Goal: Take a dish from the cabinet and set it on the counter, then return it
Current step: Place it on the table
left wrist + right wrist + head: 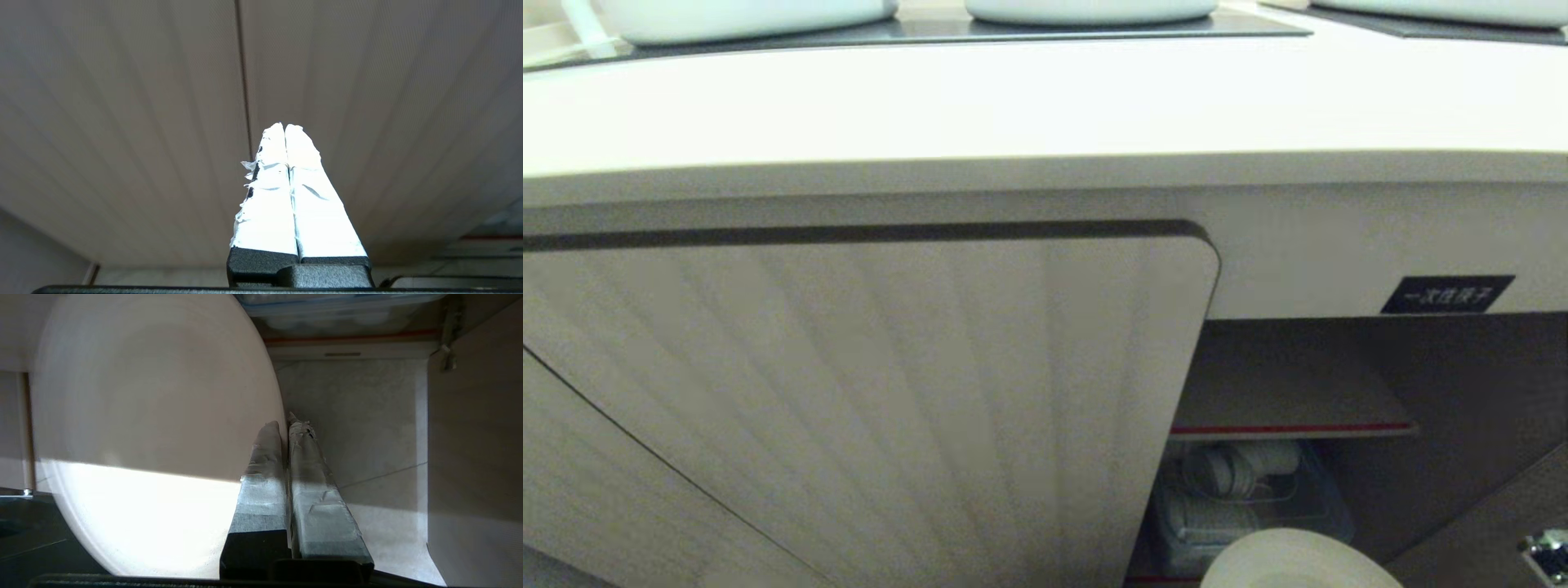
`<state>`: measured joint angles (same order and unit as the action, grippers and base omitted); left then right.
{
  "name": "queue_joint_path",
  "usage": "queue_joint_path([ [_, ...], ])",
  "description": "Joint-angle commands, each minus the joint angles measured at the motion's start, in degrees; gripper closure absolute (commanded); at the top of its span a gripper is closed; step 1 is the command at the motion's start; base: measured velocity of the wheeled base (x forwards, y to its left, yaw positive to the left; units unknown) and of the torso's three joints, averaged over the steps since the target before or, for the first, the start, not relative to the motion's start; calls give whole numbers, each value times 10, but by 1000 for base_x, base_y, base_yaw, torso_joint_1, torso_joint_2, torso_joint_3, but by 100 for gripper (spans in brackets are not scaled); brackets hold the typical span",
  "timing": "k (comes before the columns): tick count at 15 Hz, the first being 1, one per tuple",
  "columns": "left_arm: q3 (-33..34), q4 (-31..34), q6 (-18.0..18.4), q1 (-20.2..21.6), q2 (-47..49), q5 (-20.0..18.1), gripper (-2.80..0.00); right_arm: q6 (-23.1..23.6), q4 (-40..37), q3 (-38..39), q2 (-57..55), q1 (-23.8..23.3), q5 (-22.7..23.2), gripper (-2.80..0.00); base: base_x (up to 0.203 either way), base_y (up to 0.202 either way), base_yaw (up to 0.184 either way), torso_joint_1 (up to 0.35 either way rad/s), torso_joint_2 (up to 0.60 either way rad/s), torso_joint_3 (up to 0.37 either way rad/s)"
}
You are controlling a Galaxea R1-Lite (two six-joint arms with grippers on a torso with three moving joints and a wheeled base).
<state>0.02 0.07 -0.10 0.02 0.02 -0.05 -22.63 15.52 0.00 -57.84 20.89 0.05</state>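
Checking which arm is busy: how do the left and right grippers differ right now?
The right gripper is pinching the rim of the dish in front of the open cabinet; the left gripper holds nothing. The left one faces a ribbed cabinet door, the right one the floor. Both have taped fingers pressed shut.

My right gripper pinches the edge of the dish, which sits low before the cabinet opening, at the right of its closed door. Inside the opening, a shelf lies above a container, behind the dish. The counter runs above the cabinet. My left gripper, fingers pressed together, faces the closed door
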Motion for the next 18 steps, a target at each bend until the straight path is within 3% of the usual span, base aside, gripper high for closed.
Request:
queue_joint_path([
  [1, 0, -1, 0, 0, 0, 0, 0, -1, 1, 0, -1, 0, 0, 0, 0, 0, 0, 205, -587, -294],
  [18, 0, -1, 0, 0, 0, 0, 0, -1, 10, 0, -1, 0, 27, 0, 0, 0, 0, 200, -490, -286],
])
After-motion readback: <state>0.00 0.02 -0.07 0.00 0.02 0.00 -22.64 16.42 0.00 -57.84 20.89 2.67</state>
